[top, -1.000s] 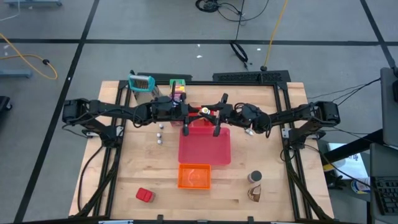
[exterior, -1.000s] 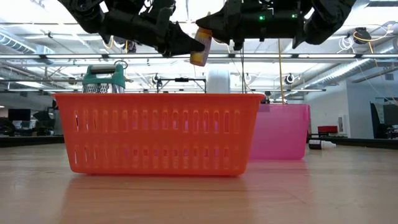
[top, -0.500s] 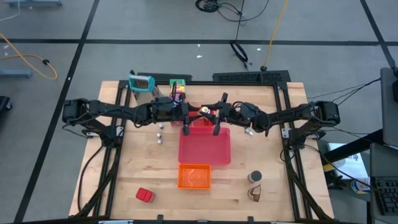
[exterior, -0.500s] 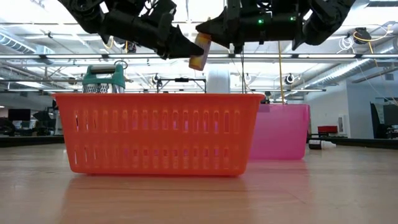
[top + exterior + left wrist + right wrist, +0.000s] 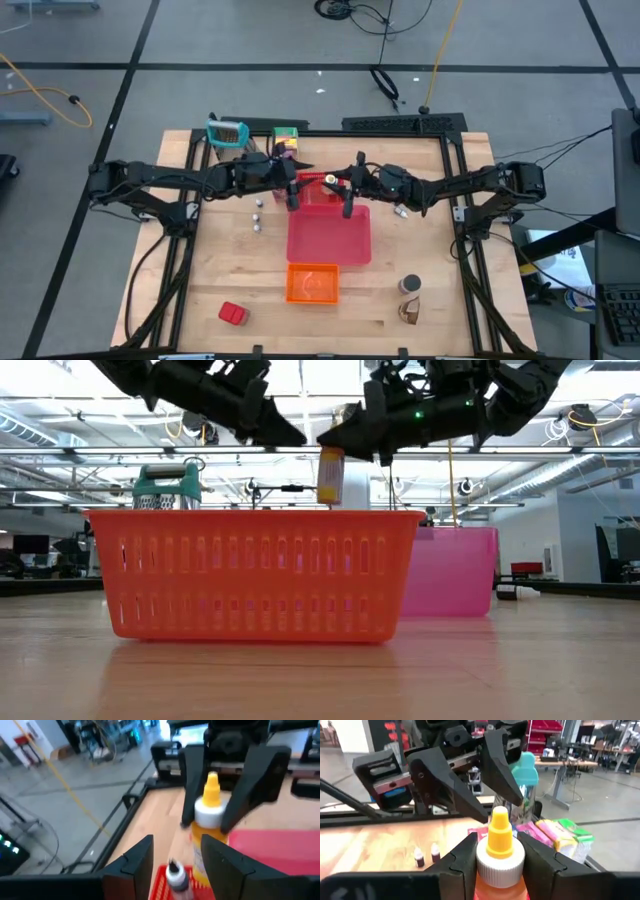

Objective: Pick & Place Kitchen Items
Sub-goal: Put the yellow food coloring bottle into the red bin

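The yellow squeeze bottle [image 5: 330, 476] with a white cap and yellow nozzle hangs upright above the far end of the red tray [image 5: 330, 240]. My right gripper [image 5: 338, 184] [image 5: 350, 442] [image 5: 500, 847] is shut on it. My left gripper [image 5: 296, 182] [image 5: 285, 432] [image 5: 179, 845] is open. It stands just to the table's left of the bottle, pointing at it and touching nothing. Food boxes [image 5: 285, 140] stand at the far edge. Little jars [image 5: 257, 214] stand left of the tray. A red block [image 5: 232, 313], a shaker [image 5: 410, 285] and a brown piece [image 5: 410, 312] lie near the front. My right gripper pinches the squeeze bottle between its two fingers at the white cap [image 5: 500, 862], just under the yellow nozzle. The fingers [image 5: 255, 775] come level from the table's right side. The bottle is lifted clear and hangs upright below them, its body [image 5: 330, 485] over the tray.
An orange basket [image 5: 313, 283] [image 5: 250, 575] stands in front of the red tray [image 5: 455, 585]. The metal grater with a teal handle [image 5: 228, 135] [image 5: 165, 488] stands at the far left. Bare wood lies to the left and right of the tray.
My left gripper has come away from the bottle and drawn back toward the table's left edge. The bottle was tilted between the two grippers. It has swung upright and hangs from my right gripper alone.
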